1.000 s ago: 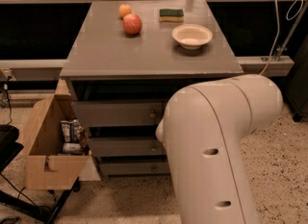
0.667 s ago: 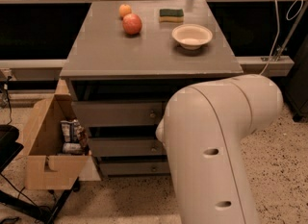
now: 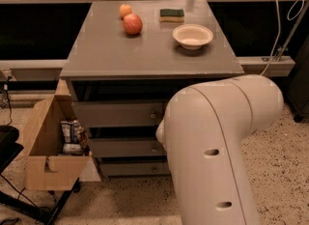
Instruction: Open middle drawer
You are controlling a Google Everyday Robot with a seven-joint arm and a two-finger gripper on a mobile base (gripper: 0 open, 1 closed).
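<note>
The grey cabinet has three stacked drawer fronts below its top. The middle drawer [image 3: 120, 147] is the second front, wide and shallow, with a small round knob [image 3: 154, 149] at its centre, and it looks shut. My large white arm [image 3: 217, 147] fills the lower right and hides the right half of all three fronts. My gripper is not in view; it is hidden behind or beyond the arm.
The top drawer [image 3: 116, 114] and bottom drawer [image 3: 125, 169] are shut. An open cardboard box [image 3: 43, 171] with packets stands against the cabinet's left side. On the cabinet top [image 3: 111, 55] sit an apple [image 3: 132, 24], an orange [image 3: 125, 10], a sponge [image 3: 172, 15] and a bowl [image 3: 192, 35].
</note>
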